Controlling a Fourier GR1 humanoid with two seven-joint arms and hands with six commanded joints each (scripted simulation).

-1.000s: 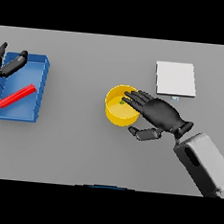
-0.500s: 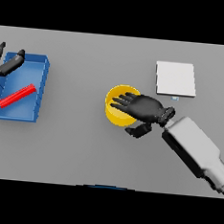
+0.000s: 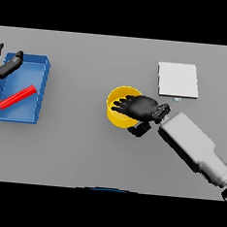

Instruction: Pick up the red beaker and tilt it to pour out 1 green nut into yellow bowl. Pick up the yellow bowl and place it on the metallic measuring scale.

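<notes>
The yellow bowl (image 3: pixel 117 107) sits on the grey table near the middle. My right hand (image 3: pixel 142 108) lies over its right half, open, with fingers stretched across the inside and the thumb (image 3: pixel 139 130) outside the near rim. The red beaker (image 3: pixel 17 97) lies on its side in a blue tray (image 3: pixel 41 87) at the left. At the tray's far left corner hovers my left hand (image 3: pixel 7 66), open and holding nothing. The metallic scale (image 3: pixel 178 79) is a pale square plate to the right of the bowl and farther back. No green nut shows.
The blue tray's raised walls surround the beaker. Bare grey table lies between the tray and the bowl. My right forearm (image 3: pixel 193 146) runs from the lower right toward the bowl, just in front of the scale.
My right hand has slid left and settled lower over the bowl, and the forearm has swung in behind it. The bowl and beaker have stayed put; the left hand has drifted slightly left.
</notes>
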